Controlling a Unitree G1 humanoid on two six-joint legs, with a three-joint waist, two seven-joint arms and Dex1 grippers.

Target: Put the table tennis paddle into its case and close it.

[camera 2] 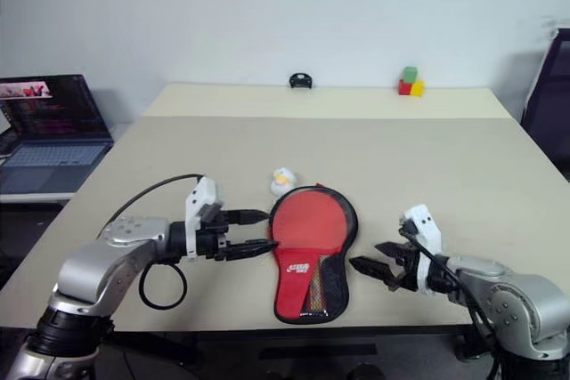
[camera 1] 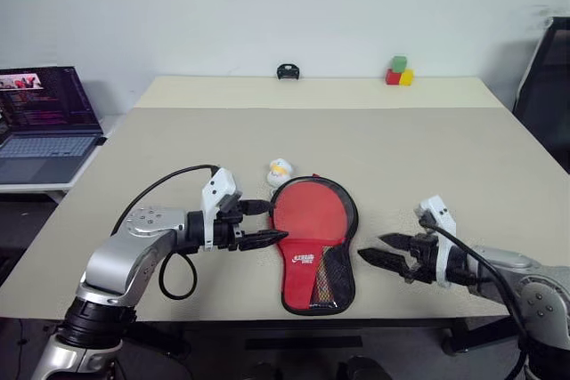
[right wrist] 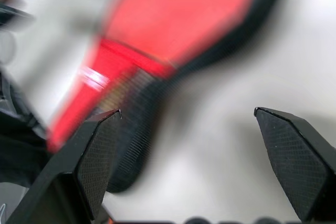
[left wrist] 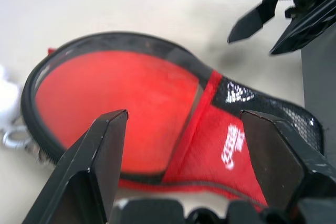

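The case (camera 1: 313, 246) lies flat near the table's front edge, mesh side up, its narrow end toward me. Through the mesh I see the table tennis paddle (camera 1: 307, 211) inside, red face under the round part and handle (camera 1: 322, 287) in the narrow end. My left gripper (camera 1: 274, 222) is open at the left rim of the case's round end, its lower fingertip close to the edge. Over the bare table just right of the case's narrow end, my right gripper (camera 1: 371, 247) stands open and apart from the case; the left wrist view shows that right gripper (left wrist: 262, 22) beyond the case.
A small white and yellow object (camera 1: 280, 169) lies beside the case's round end. An open laptop (camera 1: 44, 122) sits on a side desk at the left. Coloured blocks (camera 1: 399, 71) and a small black object (camera 1: 287, 71) rest at the table's far edge. A black chair (camera 1: 548, 86) stands at the right.
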